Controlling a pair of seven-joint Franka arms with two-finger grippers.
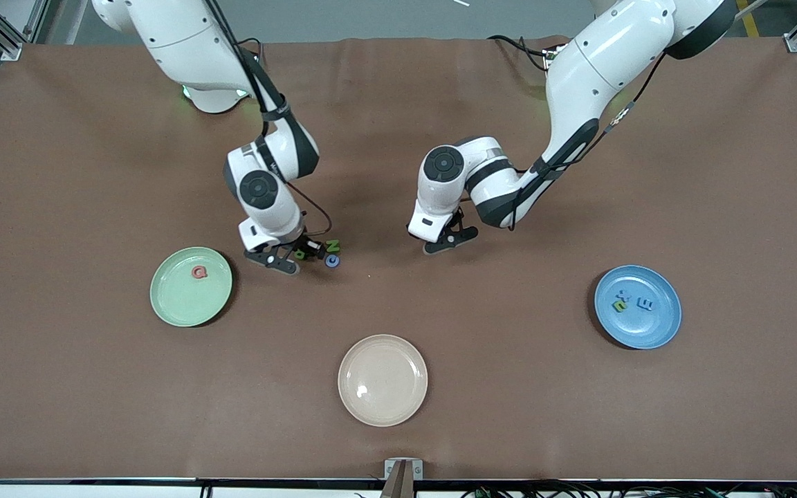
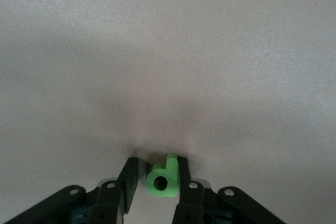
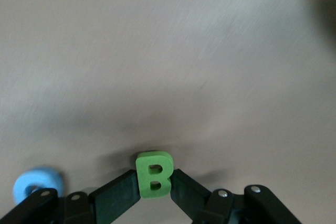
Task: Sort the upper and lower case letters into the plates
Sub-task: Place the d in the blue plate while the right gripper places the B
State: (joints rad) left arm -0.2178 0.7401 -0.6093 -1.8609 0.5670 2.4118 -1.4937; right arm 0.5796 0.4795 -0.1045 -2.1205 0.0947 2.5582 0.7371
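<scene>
On the table (image 1: 509,387), green B (image 3: 154,176) (upright) sits between right jaws.

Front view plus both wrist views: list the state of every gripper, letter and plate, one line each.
left gripper: closing on green d.
right gripper: shut on green B.
green N: flat on table.
blue letter: on table beside the N.
pale green plate: holds one pinkish-red letter.
blue plate: holds three letters.
beige plate: empty.
</scene>
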